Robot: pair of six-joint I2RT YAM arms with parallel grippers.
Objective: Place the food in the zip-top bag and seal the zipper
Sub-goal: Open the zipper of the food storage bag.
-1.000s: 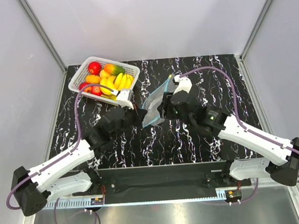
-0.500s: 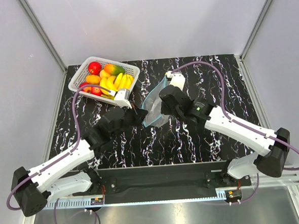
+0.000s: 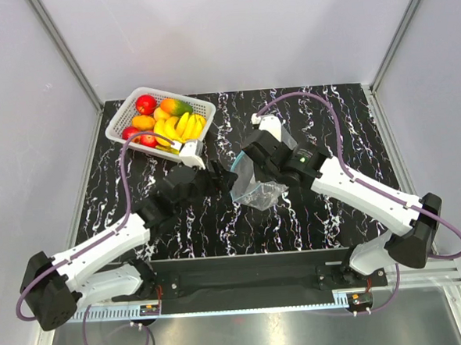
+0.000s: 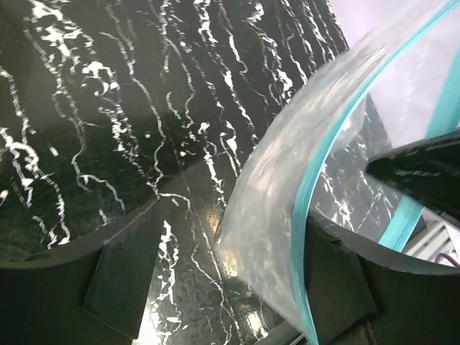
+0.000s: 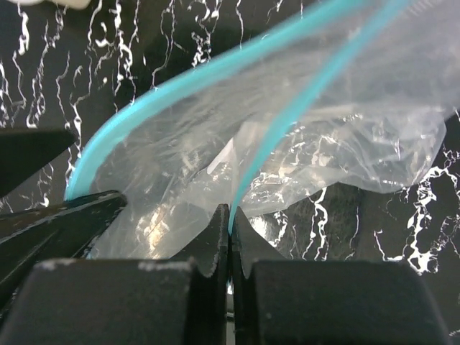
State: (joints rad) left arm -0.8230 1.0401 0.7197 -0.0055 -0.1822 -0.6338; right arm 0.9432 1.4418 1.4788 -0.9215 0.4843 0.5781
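Basket [image 3: 120,117], white lattice, far left on the desk [image 3: 242,226]: holds all the fruit [image 3: 165,123], namely bananas, apples, a mango and round orange pieces. None is in the bag, so loading is judged not yet begun. Left fingers [image 4: 122,280], just right of the basket: apart, straddling one lip of the bag without pinching it, apparently placed to take that lip and draw the mouth wide. Bag [image 3: 259,188], mid-desk between the two arms: clear, crumpled, empty, raised by its mouth edge with the body sagging toward the desk. Zipper [image 4: 300,244]: teal, unsealed, its two tracks bowed apart into an open loop. Right fingers [image 5: 228,237], right of the bag: closed tight on the other track, carrying the bag's weight and fixing one side of the opening. Risk, judged: thin film may slip or fold shut before fruit arrives.
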